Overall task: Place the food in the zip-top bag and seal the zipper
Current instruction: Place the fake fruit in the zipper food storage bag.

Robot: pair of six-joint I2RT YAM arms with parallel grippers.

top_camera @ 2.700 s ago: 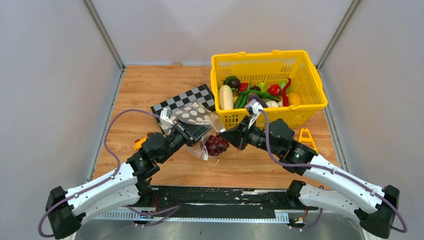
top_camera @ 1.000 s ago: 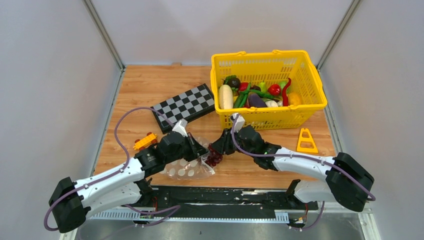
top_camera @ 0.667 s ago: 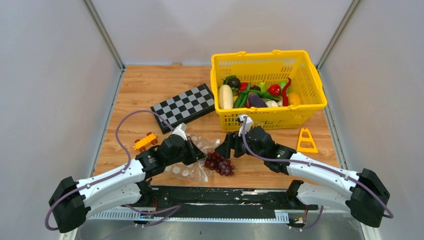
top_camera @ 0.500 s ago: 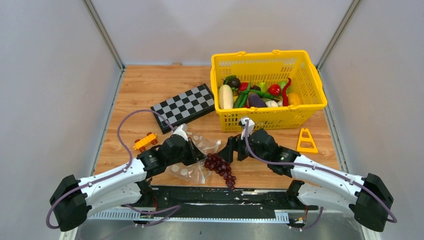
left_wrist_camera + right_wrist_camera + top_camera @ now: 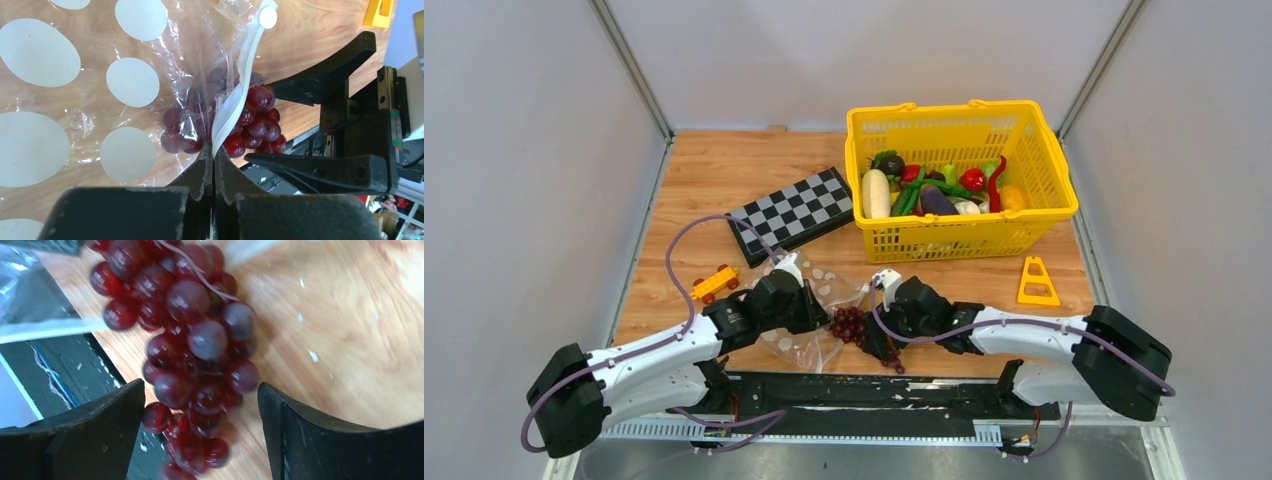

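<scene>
**Early loading: grapes at the bag mouth, nothing sealed**

Shows the left gripper [image 5: 212, 165] pinched tight on the zipper [image 5: 226, 117], holding one lip of the bag [image 5: 75, 100]. Shows the right gripper [image 5: 200, 390] spread wide, straddling the grapes [image 5: 195, 340] without clamping them. Places the grapes at the bag mouth, a few behind the plastic, most on the bare table [image 5: 724, 170]. Counts nothing as fully bagged. Leaves two steps, by judgement: pushing the grapes inside and pressing the zipper closed. Rates the task as barely begun.
</scene>
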